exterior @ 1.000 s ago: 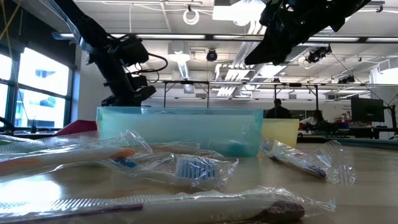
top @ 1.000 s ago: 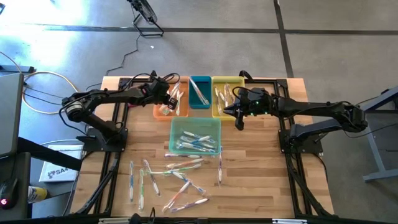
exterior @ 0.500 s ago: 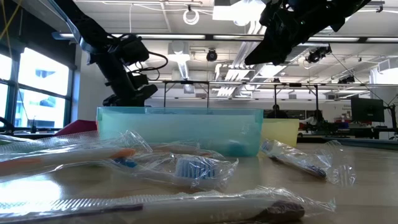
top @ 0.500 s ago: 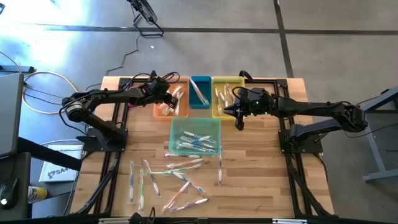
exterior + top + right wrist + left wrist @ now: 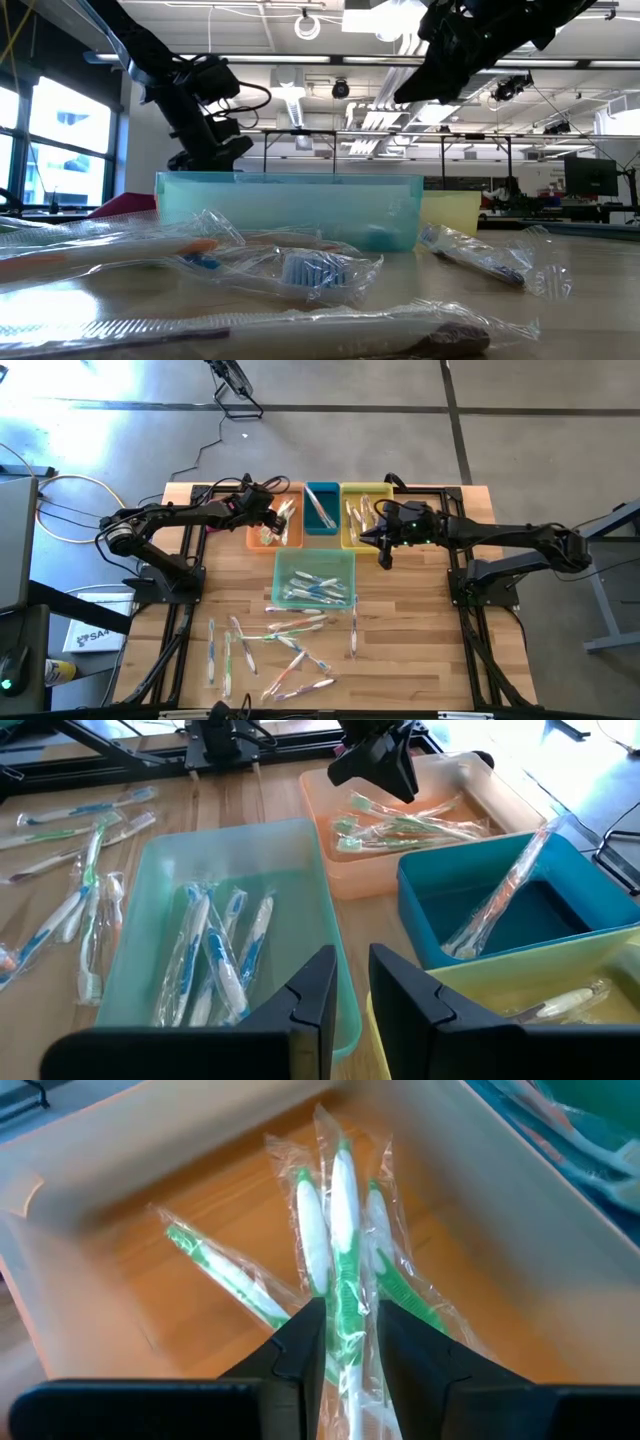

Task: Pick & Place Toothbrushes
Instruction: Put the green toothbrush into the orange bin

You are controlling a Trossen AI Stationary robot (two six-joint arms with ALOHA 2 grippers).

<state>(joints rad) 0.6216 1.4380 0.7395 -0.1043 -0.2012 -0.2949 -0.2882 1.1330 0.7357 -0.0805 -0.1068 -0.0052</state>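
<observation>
the left gripper [image 5: 342, 1342] hangs over the orange bin [image 5: 258, 538] at about eleven o'clock on the table, and its fingers have just parted from a closed pinch; in the left wrist view a green-and-white wrapped toothbrush [image 5: 343, 1250] runs through the narrow gap between them, lying on the other green ones in the bin, and whether the pads still touch its wrapper cannot be told. earlier the high view showed that brush held more upright at the bin's inner wall; now it lies lower on the pile. that reads as a release in progress, so one more green brush looks to be sorted and the next pick would come from the table. the right gripper [image 5: 352, 982] waits just past the yellow bin [image 5: 350, 538] at about one o'clock, unchanged, its fingers a small way apart with nothing between them. toothbrushes already sit in the orange, blue [image 5: 321, 525], yellow and pale green bins [image 5: 314, 556]; roughly ten loose toothbrushes [image 5: 285, 630] are scattered from five to seven o'clock, so much remains. the only writing is on a white item beside the table at about eight o'clock [image 5: 92, 636], too small to read; no brand shows on the wrappers.
</observation>
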